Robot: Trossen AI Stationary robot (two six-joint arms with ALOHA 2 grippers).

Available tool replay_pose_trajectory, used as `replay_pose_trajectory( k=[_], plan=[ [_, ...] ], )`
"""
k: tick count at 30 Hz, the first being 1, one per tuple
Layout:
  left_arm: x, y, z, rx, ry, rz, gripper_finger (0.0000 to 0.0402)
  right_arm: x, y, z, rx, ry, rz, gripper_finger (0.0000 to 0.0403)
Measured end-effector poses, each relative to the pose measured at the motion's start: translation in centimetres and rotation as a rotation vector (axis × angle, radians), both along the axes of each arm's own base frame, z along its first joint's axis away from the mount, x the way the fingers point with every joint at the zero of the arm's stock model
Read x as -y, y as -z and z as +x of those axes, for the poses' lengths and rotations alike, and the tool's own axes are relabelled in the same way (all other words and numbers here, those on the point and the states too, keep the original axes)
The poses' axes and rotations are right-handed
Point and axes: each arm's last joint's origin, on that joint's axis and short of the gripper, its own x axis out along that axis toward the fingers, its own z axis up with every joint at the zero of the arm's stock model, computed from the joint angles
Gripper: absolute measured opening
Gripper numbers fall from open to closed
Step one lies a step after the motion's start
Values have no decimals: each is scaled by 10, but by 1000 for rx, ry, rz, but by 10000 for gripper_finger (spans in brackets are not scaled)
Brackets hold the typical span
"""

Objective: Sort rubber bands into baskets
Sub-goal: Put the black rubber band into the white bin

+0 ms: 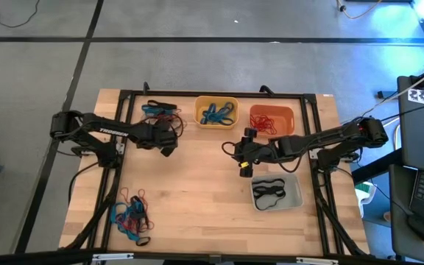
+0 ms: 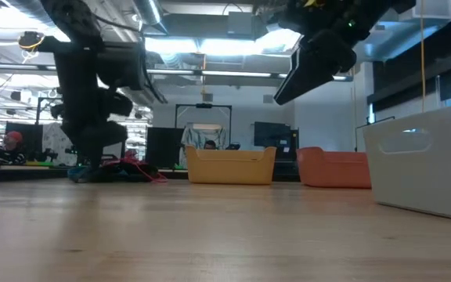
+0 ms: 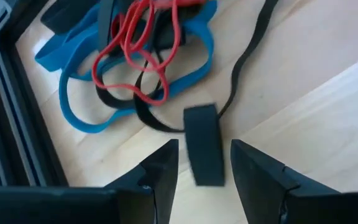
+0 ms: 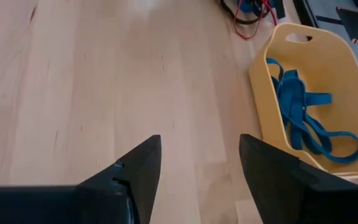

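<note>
The high camera is looking straight down on the whole table (image 1: 197,199) and both arms. The low camera is sitting at tabletop height, facing level across the boards into the room. The left wrist camera is looking closely down on a band pile (image 3: 135,62). The right wrist camera is viewing bare boards and the yellow basket (image 4: 328,56), which the high and low views are also showing.

Legible text — one item only: white lettering on the upper link of the left arm (image 1: 112,134) in the high view, apparently the maker's name "TROSSEN", though too small to confirm letter by letter. No other label, number or sign can be read in any view.
</note>
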Motion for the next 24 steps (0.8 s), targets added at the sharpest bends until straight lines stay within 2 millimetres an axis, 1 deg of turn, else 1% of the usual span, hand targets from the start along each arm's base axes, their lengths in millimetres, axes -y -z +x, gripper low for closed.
replay_pose_trajectory(
  k=[5, 8, 11, 17, 20, 24],
  plan=[
    [-5, 11, -11, -16, -57, -3, 144, 0, -1, 1, 18, -1, 1, 216],
    [-8, 18, -12, 20, -57, -16, 144, 0, -2, 2, 26, -3, 0, 216],
    [-8, 24, -13, 48, -33, -65, 144, 0, -2, 2, 28, -5, -3, 216],
    [-10, 26, -15, 52, -31, -76, 139, 0, -2, 2, 27, -5, -3, 216],
    [-10, 26, -14, 54, -24, -76, 117, 0, -2, 2, 25, -11, -10, 216],
    [-10, 27, -13, 56, -1, -83, 65, 0, -2, 2, 27, -13, -12, 216]
  ],
)
